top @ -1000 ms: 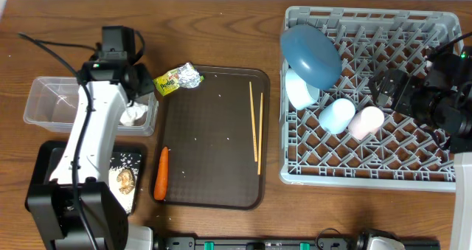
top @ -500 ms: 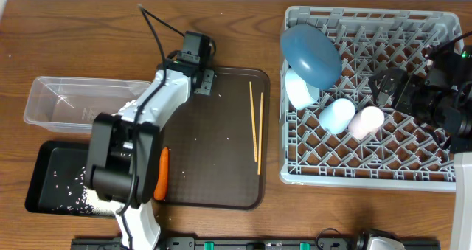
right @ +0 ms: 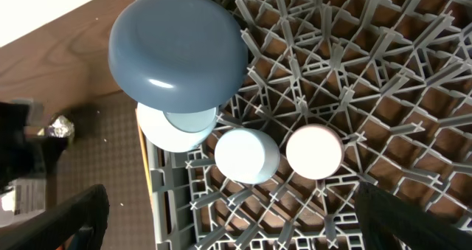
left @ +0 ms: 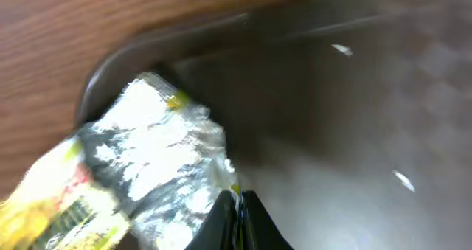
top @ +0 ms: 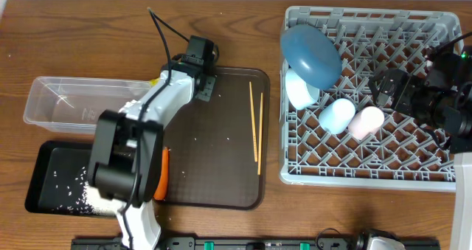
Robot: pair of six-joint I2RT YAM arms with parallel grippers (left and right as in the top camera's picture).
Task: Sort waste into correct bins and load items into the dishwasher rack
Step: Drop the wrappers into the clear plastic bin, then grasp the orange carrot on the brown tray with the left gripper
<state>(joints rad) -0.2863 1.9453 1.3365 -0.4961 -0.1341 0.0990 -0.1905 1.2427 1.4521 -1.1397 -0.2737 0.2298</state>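
Since one second ago the left arm has swung from above the clear tub [top: 66,99] to the far left corner of the brown tray [top: 214,161], and its jaws have gone from parted to closed. The left gripper [left: 236,206] is now clenched, its tips meeting on the lower edge of the wrapper [left: 147,161]. The wrapper lies crumpled in the rounded corner of the tray, silver side up and yellow print toward the left.

From above, the left gripper hides the wrapper. The carrot [top: 165,169] lies along the tray's left edge, partly covered by the arm. The chopsticks [top: 256,125] lie side by side near the tray's right edge, and a few rice grains are scattered between them and the carrot. The black tray [top: 51,161] sits just in front of the clear tub and holds more rice; the arm covers its right end.

The right gripper [right: 230,198] hangs released, fingers spread wide, above the rack [top: 369,14]. In the rack the blue plate [top: 310,54] leans over the white bowl [top: 299,88]. The light-blue cup [top: 335,115] and the pink cup [top: 365,121] stand mouth down, touching each other, just right of the bowl.
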